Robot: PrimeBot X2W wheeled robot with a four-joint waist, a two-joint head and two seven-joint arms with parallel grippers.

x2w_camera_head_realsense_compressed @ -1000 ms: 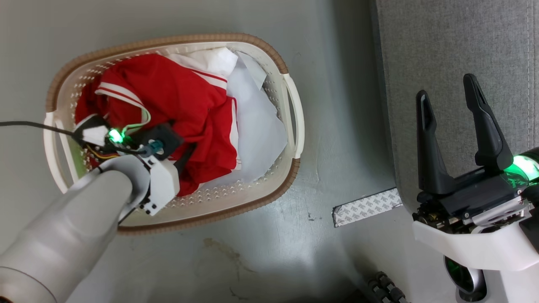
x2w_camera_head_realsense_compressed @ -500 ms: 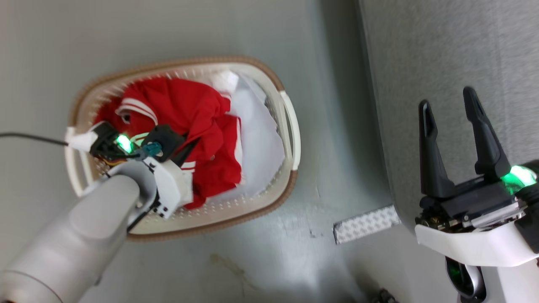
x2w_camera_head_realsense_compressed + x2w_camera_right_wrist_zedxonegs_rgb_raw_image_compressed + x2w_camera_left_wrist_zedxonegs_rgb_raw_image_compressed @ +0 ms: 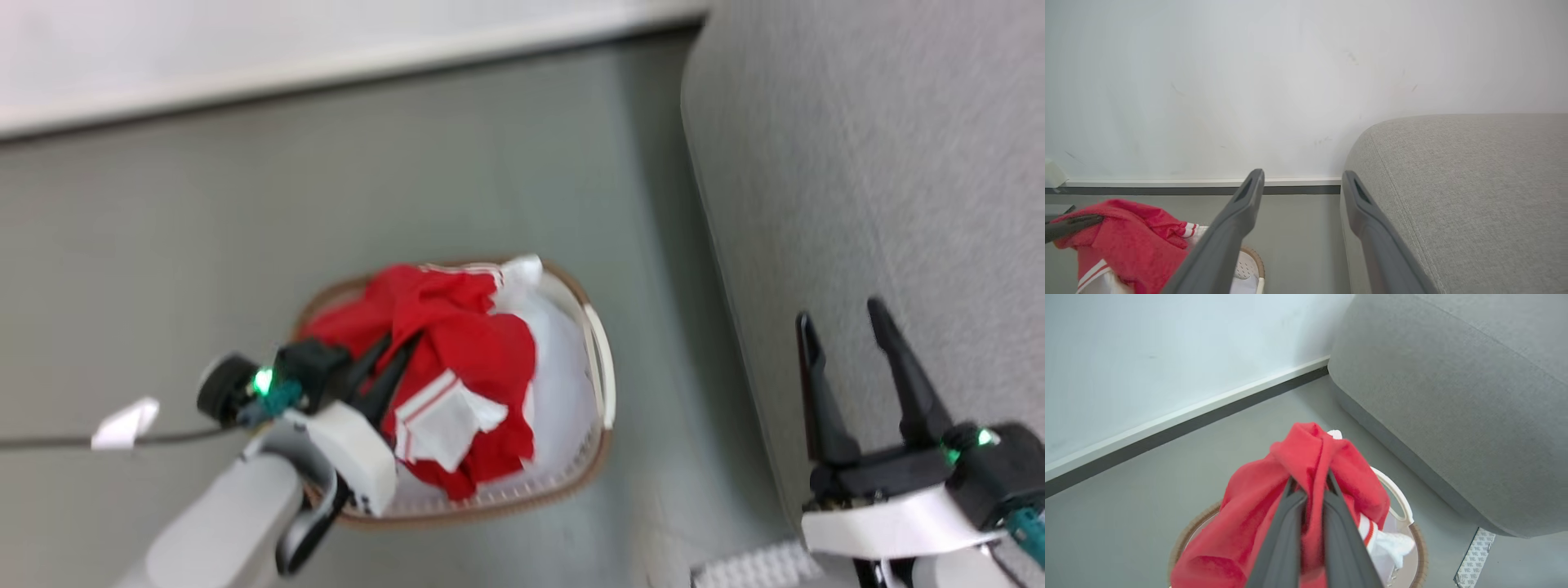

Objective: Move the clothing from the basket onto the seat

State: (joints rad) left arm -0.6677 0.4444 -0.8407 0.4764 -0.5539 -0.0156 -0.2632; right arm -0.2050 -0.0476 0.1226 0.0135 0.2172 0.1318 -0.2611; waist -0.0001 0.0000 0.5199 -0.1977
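Note:
The red clothing point(image 3: 473, 351) with white stripe trim is bunched up and lifted over the cream basket point(image 3: 600, 367), its lower folds hanging down toward the inside. My left gripper point(image 3: 412, 343) is shut on a fold of it; in the left wrist view the dark fingers point(image 3: 1286, 522) pinch the red cloth point(image 3: 1241, 506) above the basket rim point(image 3: 1402, 500). My right gripper point(image 3: 841, 312) stands open and empty over the edge of the grey seat point(image 3: 898, 163). In the right wrist view, the gripper point(image 3: 1302, 173) is between the clothing and the seat.
A pale bluish-white sheet point(image 3: 563, 384) lies in the basket under the red cloth. A strip of white tape point(image 3: 1474, 555) is on the grey floor by the seat's corner. A white wall with a dark baseboard point(image 3: 1208, 412) runs behind. A black cable with a white tag point(image 3: 122, 425) trails left.
My left gripper has shut on the red clothing and raised it out of the basket. The head camera has tilted up, shifting the whole picture. The right gripper has stayed open.

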